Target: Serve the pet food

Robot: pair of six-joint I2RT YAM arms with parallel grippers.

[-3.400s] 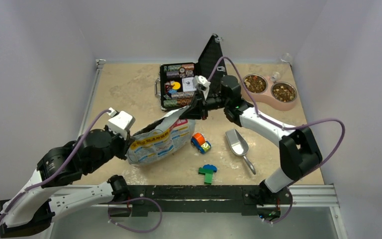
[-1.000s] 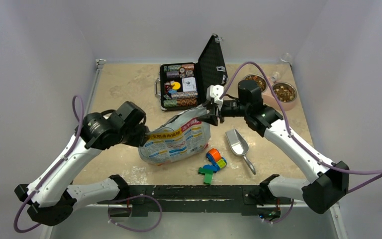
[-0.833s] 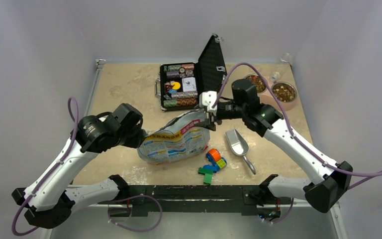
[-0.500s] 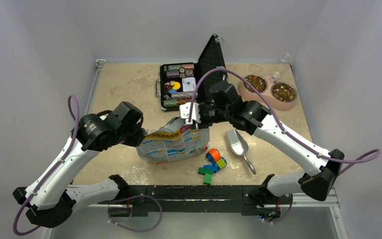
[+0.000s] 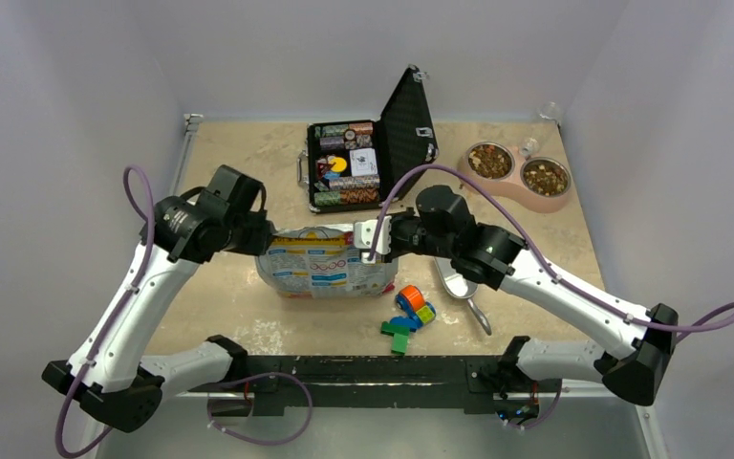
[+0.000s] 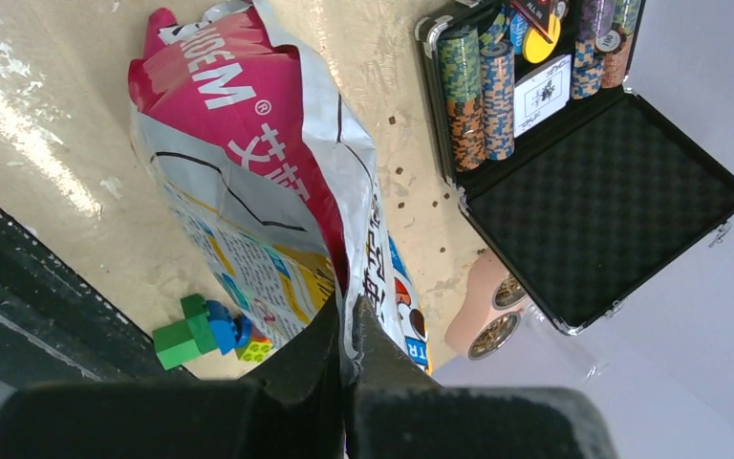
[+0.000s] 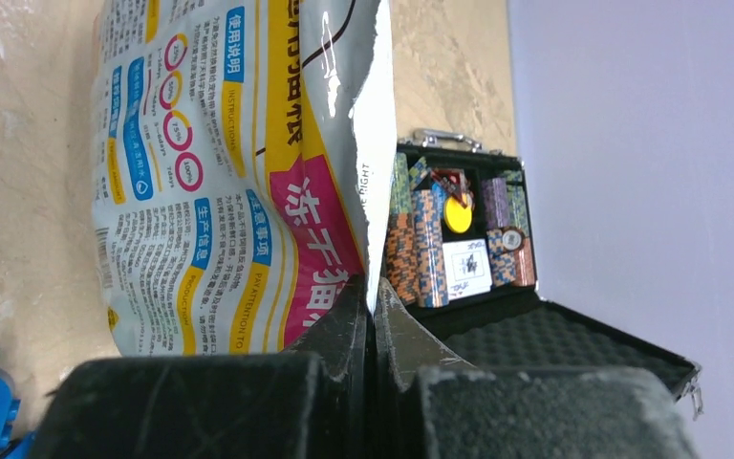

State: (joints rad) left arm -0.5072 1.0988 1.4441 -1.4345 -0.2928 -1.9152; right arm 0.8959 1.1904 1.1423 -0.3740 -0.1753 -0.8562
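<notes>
top external view: i see the food bag (image 5: 323, 263) held mid-table between both arms. left gripper (image 5: 266, 239) is clamped tight on its left top edge, right gripper (image 5: 375, 251) pinched on its right top edge; both wrist views confirm bag material between closed fingers. visible pet food (image 5: 489, 161) lies in the pink double bowl (image 5: 514, 191) at the far right, well apart from the bag

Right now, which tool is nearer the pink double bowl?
Right. The right tool pinches the food bag at the edge facing the pink double bowl. The left tool pinches the opposite edge, with the whole bag between it and the bowl.
</notes>
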